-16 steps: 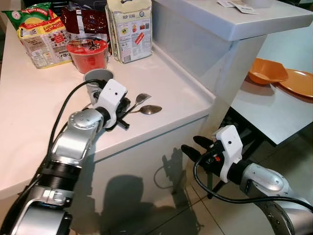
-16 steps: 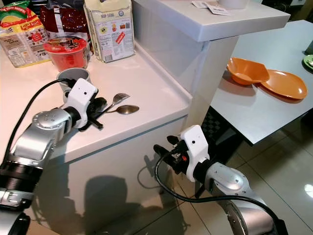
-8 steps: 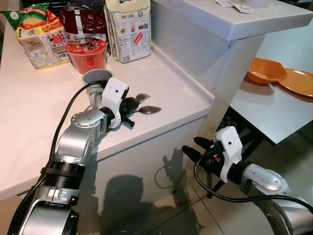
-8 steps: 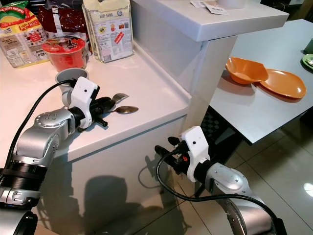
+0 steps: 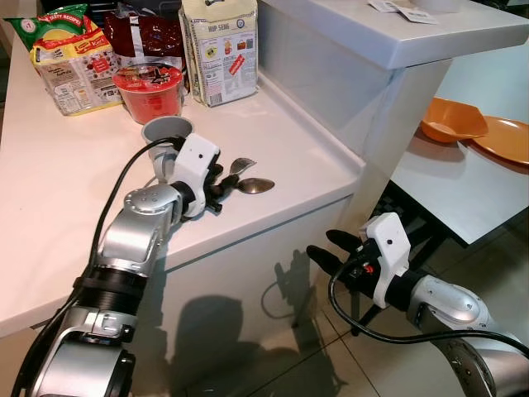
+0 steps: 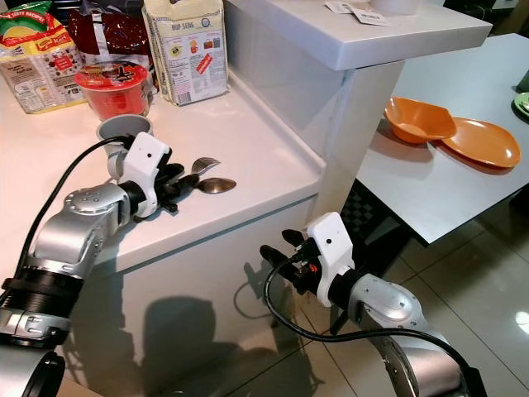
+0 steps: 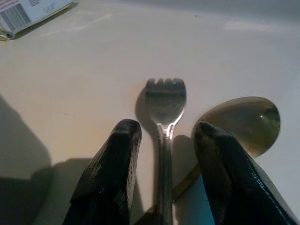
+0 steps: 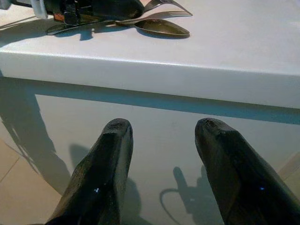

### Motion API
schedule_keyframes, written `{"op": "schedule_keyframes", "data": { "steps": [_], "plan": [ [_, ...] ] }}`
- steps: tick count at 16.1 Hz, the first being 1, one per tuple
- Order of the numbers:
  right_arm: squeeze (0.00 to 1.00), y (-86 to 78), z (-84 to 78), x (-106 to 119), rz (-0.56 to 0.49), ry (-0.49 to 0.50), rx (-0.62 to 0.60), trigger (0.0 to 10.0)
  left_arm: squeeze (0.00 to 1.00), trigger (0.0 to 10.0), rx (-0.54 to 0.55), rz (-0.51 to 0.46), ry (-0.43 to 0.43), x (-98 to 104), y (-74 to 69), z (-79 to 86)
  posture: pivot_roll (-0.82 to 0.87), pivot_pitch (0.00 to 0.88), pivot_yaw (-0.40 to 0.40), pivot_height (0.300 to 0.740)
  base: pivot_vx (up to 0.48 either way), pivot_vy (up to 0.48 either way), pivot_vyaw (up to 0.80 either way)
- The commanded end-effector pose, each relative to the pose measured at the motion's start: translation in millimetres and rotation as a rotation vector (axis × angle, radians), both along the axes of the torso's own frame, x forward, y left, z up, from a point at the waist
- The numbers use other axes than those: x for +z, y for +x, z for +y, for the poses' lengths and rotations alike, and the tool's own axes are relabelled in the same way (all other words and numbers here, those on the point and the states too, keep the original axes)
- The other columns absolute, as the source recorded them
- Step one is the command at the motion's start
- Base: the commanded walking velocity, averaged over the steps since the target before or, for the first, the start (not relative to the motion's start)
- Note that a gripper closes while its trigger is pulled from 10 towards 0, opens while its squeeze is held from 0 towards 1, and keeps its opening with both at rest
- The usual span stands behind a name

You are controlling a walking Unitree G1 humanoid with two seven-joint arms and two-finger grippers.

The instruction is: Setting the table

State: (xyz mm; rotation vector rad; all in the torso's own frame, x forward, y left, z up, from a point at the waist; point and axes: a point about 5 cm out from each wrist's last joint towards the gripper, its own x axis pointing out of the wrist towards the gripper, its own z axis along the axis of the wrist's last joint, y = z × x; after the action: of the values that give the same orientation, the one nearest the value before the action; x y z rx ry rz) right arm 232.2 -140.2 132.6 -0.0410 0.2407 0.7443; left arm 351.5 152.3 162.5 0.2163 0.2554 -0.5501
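Silver metal fork [image 5: 242, 165] and shiny metal spoon [image 5: 256, 185] lie side by side on the white countertop [image 5: 273, 124], near its front edge; we see this in the left eye view. Our left gripper [image 5: 216, 184] sits low on the counter right at the handles of the two utensils, fingers parted around the fork handle. Just behind its white wrist housing stands a grey round cup [image 5: 166, 130]. Further back we note a red instant-noodle tub [image 5: 150, 89], a yellow-green snack bag [image 5: 66, 58], a dark red pouch [image 5: 149, 37] and a tall cream printed packet [image 5: 219, 50]. Our right gripper [image 5: 331, 250] hangs below counter height, in front of the white cabinet face [image 5: 248, 281], fingers spread and holding nothing. To the right, a lower grey table [image 5: 463, 186] carries an orange bowl [image 5: 450, 120] and an orange plate [image 5: 502, 139].

Right eye view: same layout; the raised white ledge [image 6: 355, 33] behind the counter holds small paper cards [image 6: 355, 11].

Left wrist view: the two black fingers [image 7: 110, 173] stand a moderate gap apart, the fork handle running between them, tines pointing away. The spoon bowl lies just beside the fork head, past the other finger. No clamp on the fork that we can see.

Right wrist view: black fingers [image 8: 101, 173] wide apart, aimed at the cabinet face under the counter edge; fork and spoon show on top, with the left gripper at their handles.
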Motion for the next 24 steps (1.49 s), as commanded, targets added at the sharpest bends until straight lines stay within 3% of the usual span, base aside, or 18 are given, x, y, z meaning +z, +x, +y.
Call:
{"op": "schedule_keyframes", "data": {
  "steps": [1, 11, 12, 13, 14, 17, 19, 24],
  "plan": [
    [0.00, 0.2, -0.1, 8, -0.027, -0.005, 0.016, 10.0, 1.00, 10.0, -0.016, -0.017, 0.000, 5, 3.1, -4.3, 0.02, 0.000, -0.019, 0.740, 0.000, 0.000, 0.00],
    [0.00, -0.9, 6.3, 24, -0.038, 0.000, 0.028, 10.0, 1.00, 10.0, 0.020, 0.015, 0.045, -7, 13.9, -3.6, 0.01, 0.000, -0.012, 0.740, 0.000, 0.000, 0.00],
    [0.00, -0.7, 5.4, 22, -0.031, -0.003, 0.027, 10.0, 0.87, 10.0, 0.005, 0.057, 0.031, -11, 13.6, -4.6, 0.01, 0.000, -0.012, 0.740, 0.000, 0.000, 0.00],
    [0.00, -0.6, 4.9, 21, -0.027, -0.004, 0.028, 10.0, 0.09, 10.0, 0.004, 0.094, 0.006, -14, 12.9, -5.2, 0.01, 0.000, -0.012, 0.740, 0.000, 0.000, 0.00],
    [0.00, -0.6, 4.5, 20, -0.024, -0.005, 0.028, 10.0, 0.00, 10.0, 0.000, 0.112, -0.010, -15, 12.6, -5.7, 0.01, 0.000, -0.012, 0.740, 0.000, 0.000, 0.00],
    [0.00, -0.7, 3.1, 19, -0.020, -0.007, 0.024, 10.0, 0.00, 10.0, -0.001, 0.143, -0.025, -19, 11.5, -4.9, 0.01, 0.000, -0.010, 0.740, 0.000, 0.000, 0.00],
    [0.00, 0.7, 1.7, 18, -0.020, -0.009, 0.020, 10.0, 0.00, 0.0, -0.004, 0.192, -0.019, -22, 10.4, -3.1, 0.01, 0.000, -0.012, 0.740, 0.000, 0.000, 0.00],
    [0.00, 1.7, 0.3, 16, -0.021, -0.013, 0.013, 10.0, 0.00, 0.0, 0.032, 0.275, -0.025, -29, 9.0, 2.8, 0.01, 0.000, -0.012, 0.740, 0.000, 0.000, 0.00]
  ]
}}
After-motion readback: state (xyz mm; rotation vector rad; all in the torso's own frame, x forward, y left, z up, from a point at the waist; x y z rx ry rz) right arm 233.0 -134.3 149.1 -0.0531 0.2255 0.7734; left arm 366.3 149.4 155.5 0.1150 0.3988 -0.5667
